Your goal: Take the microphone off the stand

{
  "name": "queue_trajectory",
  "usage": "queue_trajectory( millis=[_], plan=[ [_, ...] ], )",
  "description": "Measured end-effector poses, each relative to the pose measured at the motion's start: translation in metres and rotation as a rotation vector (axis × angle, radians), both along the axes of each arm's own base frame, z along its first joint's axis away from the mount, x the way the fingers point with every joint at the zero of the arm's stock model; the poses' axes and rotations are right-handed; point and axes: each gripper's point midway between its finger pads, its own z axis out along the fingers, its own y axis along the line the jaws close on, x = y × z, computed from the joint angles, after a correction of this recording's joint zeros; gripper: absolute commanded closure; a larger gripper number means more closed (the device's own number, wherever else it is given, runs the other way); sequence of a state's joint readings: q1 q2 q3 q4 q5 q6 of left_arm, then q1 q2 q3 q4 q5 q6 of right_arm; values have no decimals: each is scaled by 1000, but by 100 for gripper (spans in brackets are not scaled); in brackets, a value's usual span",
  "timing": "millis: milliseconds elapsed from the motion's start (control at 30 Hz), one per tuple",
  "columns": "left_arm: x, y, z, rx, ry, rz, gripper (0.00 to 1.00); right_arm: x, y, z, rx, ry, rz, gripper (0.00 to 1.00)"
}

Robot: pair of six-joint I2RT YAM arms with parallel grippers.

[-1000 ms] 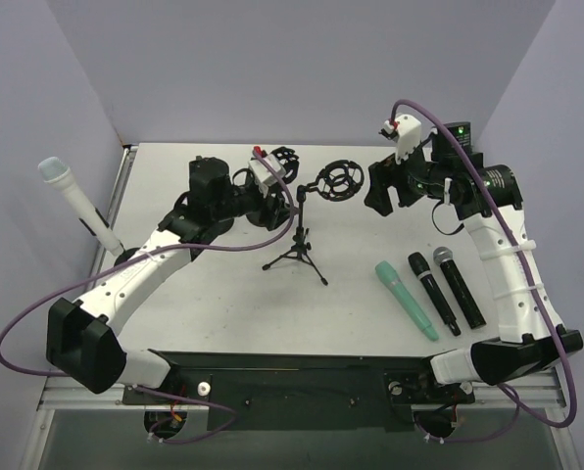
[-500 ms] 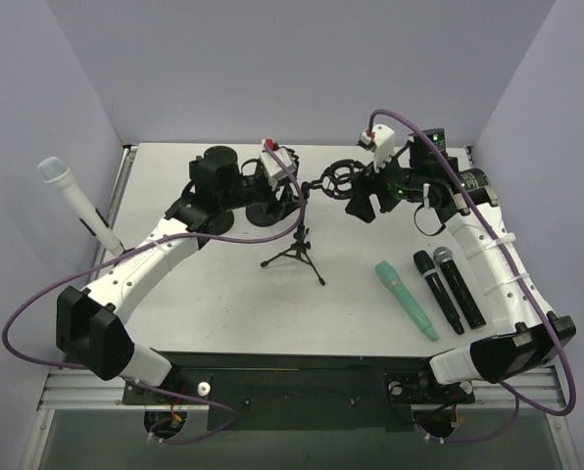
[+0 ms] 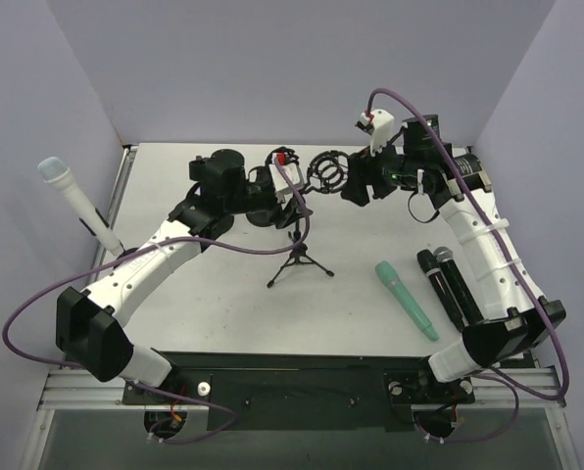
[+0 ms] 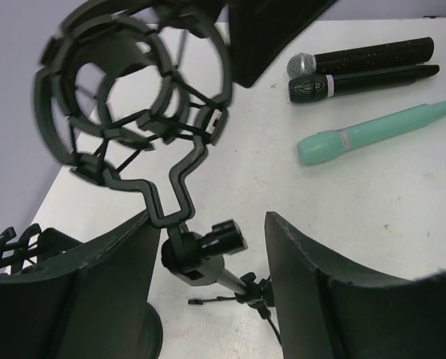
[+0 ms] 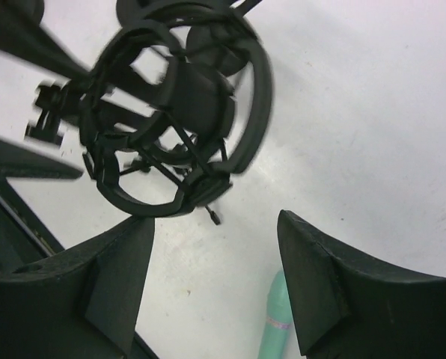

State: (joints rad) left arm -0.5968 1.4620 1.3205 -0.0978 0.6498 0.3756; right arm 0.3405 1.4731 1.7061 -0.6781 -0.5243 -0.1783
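Observation:
A black tripod stand (image 3: pixel 299 257) stands mid-table with an empty ring-shaped shock mount (image 3: pixel 329 170) on top. My left gripper (image 3: pixel 294 188) is open, its jaws on either side of the stand's swivel joint (image 4: pixel 202 251) just below the mount (image 4: pixel 133 90). My right gripper (image 3: pixel 352 184) is open and empty, just right of the mount, which fills the upper part of the right wrist view (image 5: pixel 174 112). A white microphone with a pale blue head (image 3: pixel 74 201) leans in a holder at the table's left edge.
A teal microphone (image 3: pixel 406 300) and two black microphones (image 3: pixel 447 286) lie on the table at the right, partly under my right arm. They also show in the left wrist view, the teal one (image 4: pixel 373 133) and the black ones (image 4: pixel 361 67). Purple walls enclose the table.
Both grippers have closed in on the shock mount, the left from the left, the right from the right. The stand has turned and its top has shifted slightly left and away.

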Motion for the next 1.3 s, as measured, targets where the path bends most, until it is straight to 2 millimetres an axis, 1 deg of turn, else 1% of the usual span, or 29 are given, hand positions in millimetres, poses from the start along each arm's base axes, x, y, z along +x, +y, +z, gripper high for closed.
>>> queue_trajectory(
  millis=[133,200,300,400,467,533,633,700,767,900,967,1067,1133,1167,1200,1233,1267,1300],
  plan=[
    [-6,7,3,10,15,19,33,30,2,2,23,15,-82,40],
    [-13,10,7,10,17,17,33,47,4,-5,29,34,-122,41],
    [-26,15,16,3,14,16,32,64,5,-21,35,75,-174,41],
    [-33,17,25,-13,8,25,32,74,8,-34,41,110,-203,40],
    [-33,18,27,-20,19,43,31,75,8,-37,44,120,-216,40],
    [-32,19,22,-16,40,60,30,74,8,-34,49,117,-221,39],
    [-30,23,1,3,90,87,30,73,3,-28,53,100,-230,38],
    [-28,27,-15,16,136,108,29,68,-5,-24,53,91,-242,37],
    [-26,31,-23,17,175,130,26,59,-16,-20,43,77,-253,37],
    [-20,34,-21,-12,173,135,25,34,-36,-17,11,59,-255,36],
    [-21,32,-20,-30,157,114,25,20,-40,-18,-3,54,-241,36],
    [-20,24,-19,-56,135,70,27,-1,-44,-26,-17,71,-213,36],
    [-17,18,-18,-72,118,45,33,-20,-44,-36,-23,103,-177,35],
    [-15,15,-18,-78,110,36,41,-24,-44,-39,-27,114,-169,35],
    [-13,12,-19,-83,106,25,46,-31,-44,-42,-31,127,-152,35],
    [-13,10,-20,-87,105,13,57,-38,-45,-46,-35,141,-136,36],
    [-13,8,-20,-90,103,-2,63,-45,-45,-49,-39,154,-122,36],
    [-14,6,-20,-94,102,-16,76,-51,-45,-52,-43,168,-109,36]
  ],
)
